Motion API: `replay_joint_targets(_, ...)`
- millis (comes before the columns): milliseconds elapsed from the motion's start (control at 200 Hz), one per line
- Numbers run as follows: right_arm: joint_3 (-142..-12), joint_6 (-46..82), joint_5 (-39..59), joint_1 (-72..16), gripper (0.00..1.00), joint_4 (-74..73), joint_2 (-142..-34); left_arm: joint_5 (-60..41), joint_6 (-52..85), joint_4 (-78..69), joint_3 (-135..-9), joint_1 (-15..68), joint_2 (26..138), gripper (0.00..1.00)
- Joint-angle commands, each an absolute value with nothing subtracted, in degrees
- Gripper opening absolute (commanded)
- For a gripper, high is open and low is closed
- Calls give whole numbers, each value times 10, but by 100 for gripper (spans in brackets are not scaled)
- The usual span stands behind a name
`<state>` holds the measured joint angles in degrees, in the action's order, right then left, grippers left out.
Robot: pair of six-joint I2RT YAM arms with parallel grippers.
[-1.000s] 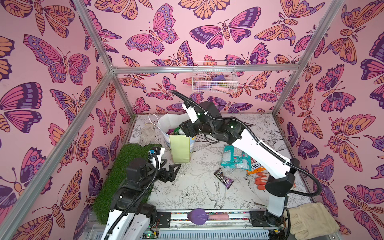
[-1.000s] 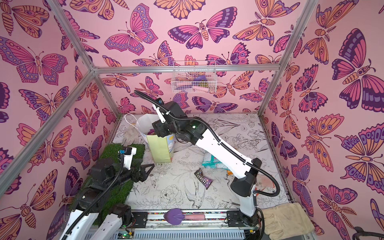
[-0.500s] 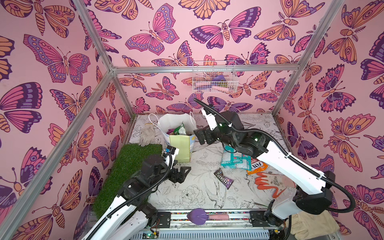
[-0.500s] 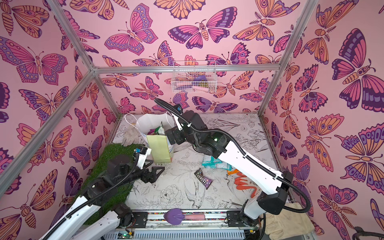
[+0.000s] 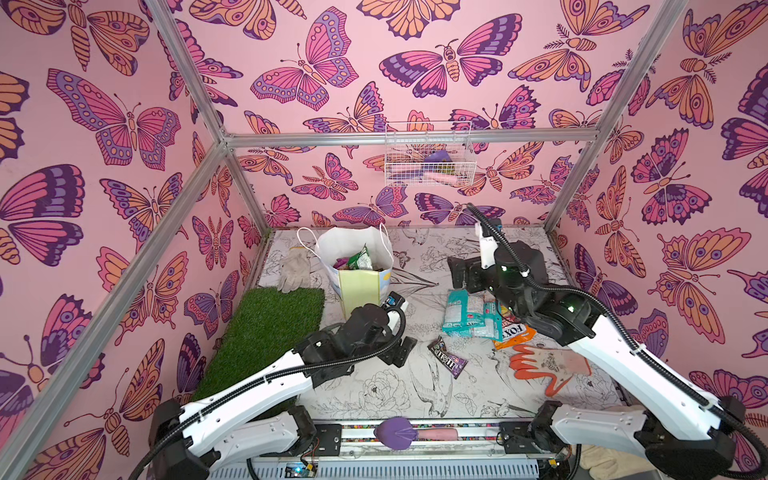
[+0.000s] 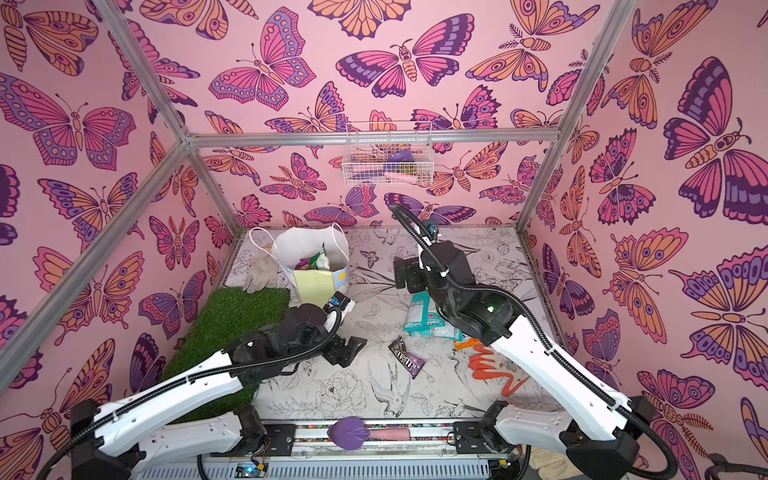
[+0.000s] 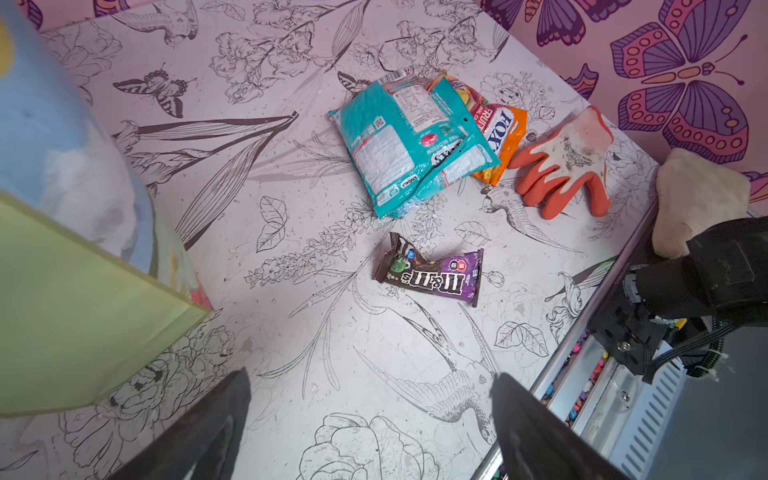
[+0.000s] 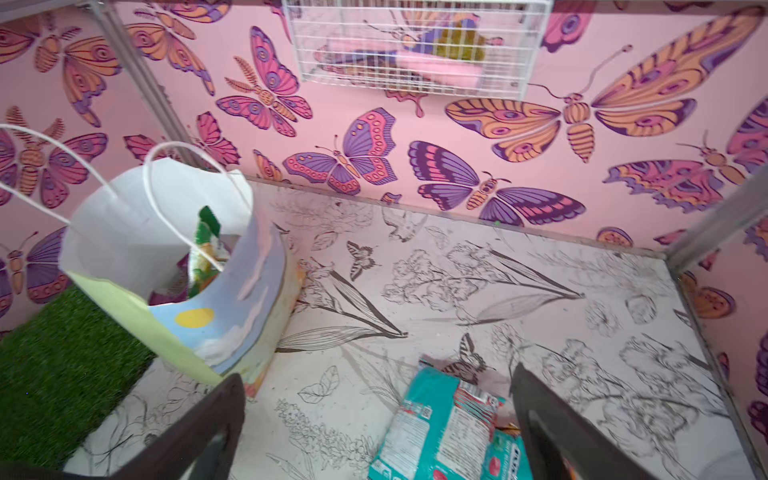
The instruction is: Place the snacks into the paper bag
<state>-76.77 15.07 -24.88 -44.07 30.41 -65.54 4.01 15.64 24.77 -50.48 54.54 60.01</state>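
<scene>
Currently the left gripper [image 7: 370, 419] gapes empty near the M&M's packet [image 7: 430, 272]. The right gripper [image 8: 376, 424], jaws equally wide, hangs by the teal packets [image 8: 440, 428]. Green snacks [image 5: 360, 261] sit inside the paper bag [image 5: 359, 289].

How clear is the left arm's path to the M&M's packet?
Probably reachable, yes. The left gripper is open, and the M&M's packet lies alone on bare table just ahead of it; the teal packets and paper bag lie clear of it.

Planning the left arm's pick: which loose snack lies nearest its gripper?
The dark M&M's packet, lying alone; the teal packets and orange Fox's bag sit farther off.
</scene>
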Motion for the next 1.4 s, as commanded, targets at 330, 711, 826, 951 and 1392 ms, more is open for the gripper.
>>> replay_joint_targets(330, -662, 204, -241, -369, 99, 311, -583, 46, 210, 181, -545, 565, 723, 89)
replay_joint_targets(711, -615, 235, -261, -326, 99, 335, -557, 45, 303, 156, -562, 569, 825, 87)
replay_joint_targets(826, -607, 244, -260, -315, 99, 344, -552, 44, 342, 147, -566, 569, 846, 87)
replay_joint_targets(951, -600, 251, -260, -310, 99, 344, -549, 32, 373, 140, -575, 572, 873, 85)
replay_joint_targets(1392, -593, 275, -264, -305, 99, 348, -548, 8, 464, 106, -579, 579, 940, 81)
